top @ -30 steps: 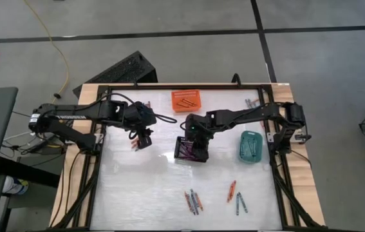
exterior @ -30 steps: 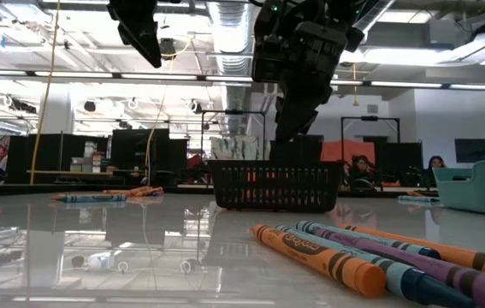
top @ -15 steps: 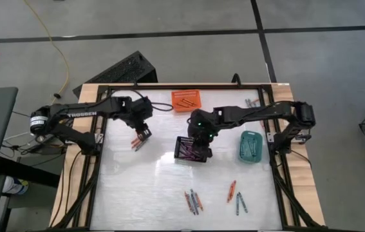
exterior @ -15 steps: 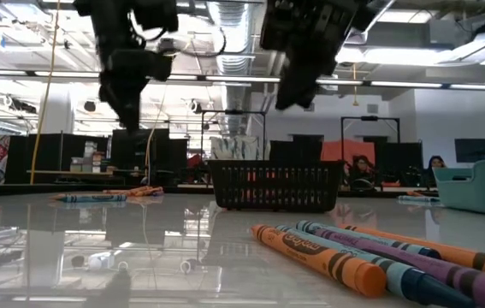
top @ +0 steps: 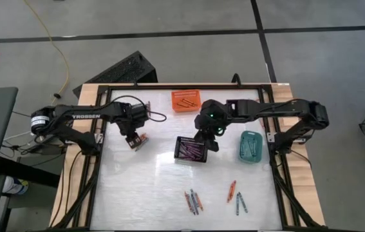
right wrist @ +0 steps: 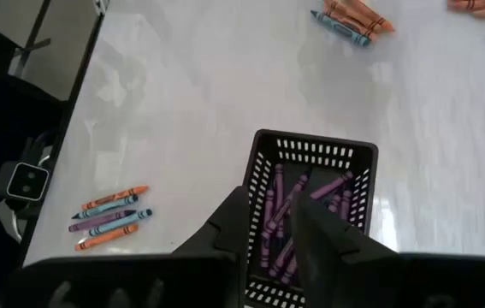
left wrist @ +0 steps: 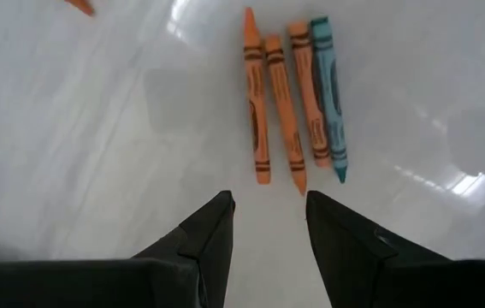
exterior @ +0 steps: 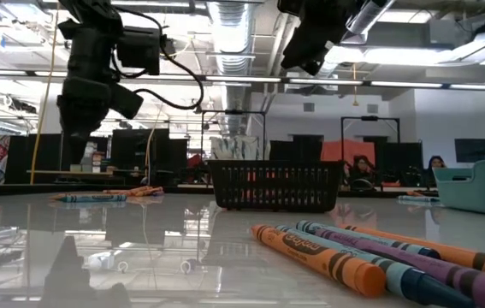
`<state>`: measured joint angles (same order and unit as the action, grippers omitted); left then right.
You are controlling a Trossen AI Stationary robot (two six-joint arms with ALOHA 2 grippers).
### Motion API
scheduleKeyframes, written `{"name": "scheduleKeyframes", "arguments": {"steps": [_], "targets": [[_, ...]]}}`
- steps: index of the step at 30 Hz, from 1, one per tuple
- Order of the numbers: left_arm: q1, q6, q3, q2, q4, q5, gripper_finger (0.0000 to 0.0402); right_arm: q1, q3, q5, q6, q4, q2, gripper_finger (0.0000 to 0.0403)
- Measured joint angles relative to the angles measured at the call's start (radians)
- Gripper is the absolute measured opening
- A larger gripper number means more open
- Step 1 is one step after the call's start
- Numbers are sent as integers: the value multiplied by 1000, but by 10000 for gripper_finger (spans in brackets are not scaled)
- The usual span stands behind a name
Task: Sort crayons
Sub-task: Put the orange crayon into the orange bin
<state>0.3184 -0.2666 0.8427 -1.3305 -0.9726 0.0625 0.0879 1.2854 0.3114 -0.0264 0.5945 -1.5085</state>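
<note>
Three orange crayons and one teal crayon (left wrist: 293,94) lie side by side on the white table near its left edge. My left gripper (left wrist: 268,221) hangs open right above them, pointing down, with nothing between its fingers; the low view shows it (exterior: 73,141) well above the tabletop. My right gripper (right wrist: 275,229) is narrowly open and empty, raised over the black basket (right wrist: 310,205), which holds several purple crayons (right wrist: 286,214). More crayons (top: 193,201) lie near the front edge.
An orange basket (top: 187,100) with crayons stands at the far edge and a teal basket (top: 250,146) at the right. Loose crayons lie at the front right (top: 237,196) and far right corner (top: 251,102). A black frame (top: 169,86) borders the table.
My left gripper has come down and a little toward the table's left edge, turning until it points straight down over the orange and teal crayons. My right gripper has risen higher above the black basket and drawn back toward the far right. No crayon has moved.
</note>
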Motion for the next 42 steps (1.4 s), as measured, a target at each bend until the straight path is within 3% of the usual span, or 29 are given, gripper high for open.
{"name": "scheduleKeyframes", "arguments": {"steps": [14,42], "targets": [[-91,-11,-17,-137,62,-119,137,0,0,-2,-1,4,0,85],[-53,9,-60,-143,133,-110,137,-9,0,-1,-14,13,-1,85]]}}
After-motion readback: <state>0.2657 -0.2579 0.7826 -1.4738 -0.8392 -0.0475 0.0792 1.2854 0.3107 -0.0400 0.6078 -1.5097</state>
